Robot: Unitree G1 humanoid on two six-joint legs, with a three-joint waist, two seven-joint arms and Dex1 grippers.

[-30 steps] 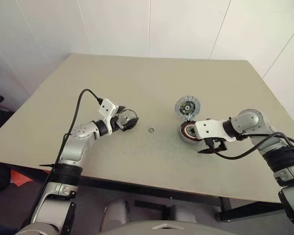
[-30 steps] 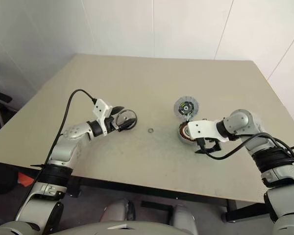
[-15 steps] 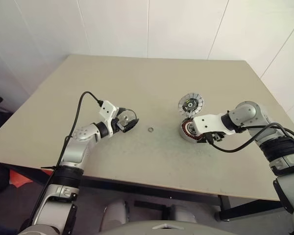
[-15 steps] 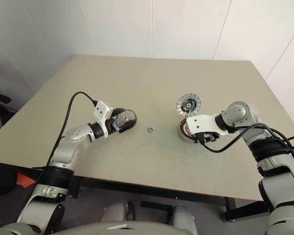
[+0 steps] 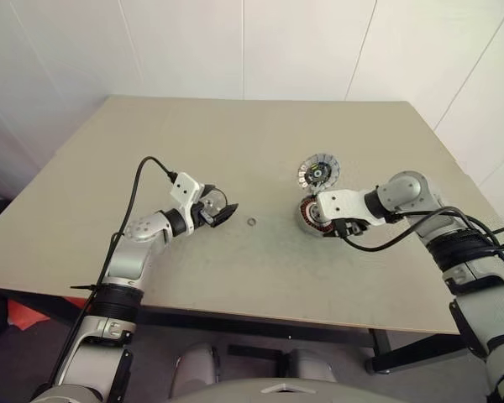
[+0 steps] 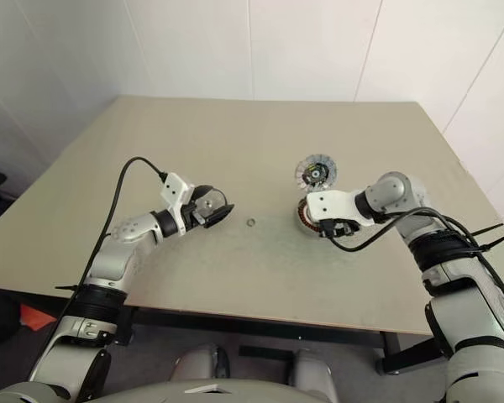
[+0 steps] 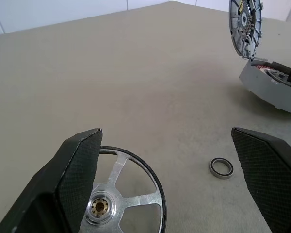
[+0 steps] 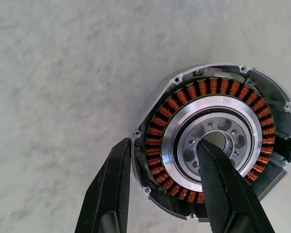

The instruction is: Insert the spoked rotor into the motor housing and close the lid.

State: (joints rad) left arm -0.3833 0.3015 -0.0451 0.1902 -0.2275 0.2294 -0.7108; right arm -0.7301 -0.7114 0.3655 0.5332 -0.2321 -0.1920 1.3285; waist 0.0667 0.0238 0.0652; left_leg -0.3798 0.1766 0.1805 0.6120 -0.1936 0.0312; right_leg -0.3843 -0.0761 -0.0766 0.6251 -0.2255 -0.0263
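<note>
The spoked rotor (image 7: pixel 128 194) sits tilted between the fingers of my left gripper (image 5: pixel 218 211), close against one finger and well apart from the other; that gripper is open. The motor housing (image 8: pixel 218 92) lies on the table with its copper windings facing up. My right gripper (image 8: pixel 164 148) points down onto it, one finger outside the wall and the other in the centre bore, shut on that side of the housing. The finned lid (image 5: pixel 318 172) stands on edge, leaning against the housing's far side.
A tiny loose metal ring (image 5: pixel 251 222) lies on the beige table (image 5: pixel 235 143) between the two grippers. A black cable loops from my left wrist, another from my right. White walls stand behind the table's far edge.
My right gripper moved in over the housing from its near right side and its fingers narrowed onto the wall. The left arm and the rotor stayed still. The head camera shifted.
</note>
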